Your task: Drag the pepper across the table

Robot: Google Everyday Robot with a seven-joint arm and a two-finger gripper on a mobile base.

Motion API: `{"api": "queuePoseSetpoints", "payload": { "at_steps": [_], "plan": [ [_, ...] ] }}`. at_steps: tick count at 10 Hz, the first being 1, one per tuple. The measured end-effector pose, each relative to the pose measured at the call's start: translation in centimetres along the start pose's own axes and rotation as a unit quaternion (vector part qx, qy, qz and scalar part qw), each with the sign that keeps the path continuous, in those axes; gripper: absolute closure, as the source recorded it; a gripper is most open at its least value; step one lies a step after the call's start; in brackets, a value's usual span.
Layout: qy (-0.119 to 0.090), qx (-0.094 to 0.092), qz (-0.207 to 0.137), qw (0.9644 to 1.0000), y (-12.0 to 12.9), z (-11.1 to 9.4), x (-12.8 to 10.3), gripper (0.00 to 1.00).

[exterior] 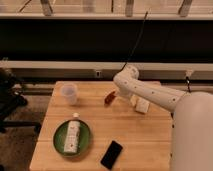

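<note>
The small dark red pepper (109, 98) lies on the light wooden table (135, 135), in the far middle part. My gripper (116, 93) is at the end of the white arm, right beside the pepper's upper right end and touching or nearly touching it. The arm reaches in from the right over the table's far right part.
A translucent cup (69, 93) stands at the far left. A green plate (59, 142) with a white bottle (74, 135) on it sits at the front left. A black phone (111, 154) lies near the front edge. A white block (142, 105) sits under the arm.
</note>
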Motion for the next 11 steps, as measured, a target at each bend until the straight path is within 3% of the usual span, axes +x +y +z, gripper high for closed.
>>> {"api": "queuePoseSetpoints", "payload": {
  "at_steps": [3,9,11],
  "plan": [
    [-0.002,-0.005,-0.004,1.0000,-0.1,0.0,0.0,0.20],
    [-0.009,-0.011,-0.027,0.9995,-3.5,-1.1,-1.2,0.20],
    [-0.015,-0.013,-0.045,0.9988,-5.7,-1.2,-2.1,0.20]
  ]
}}
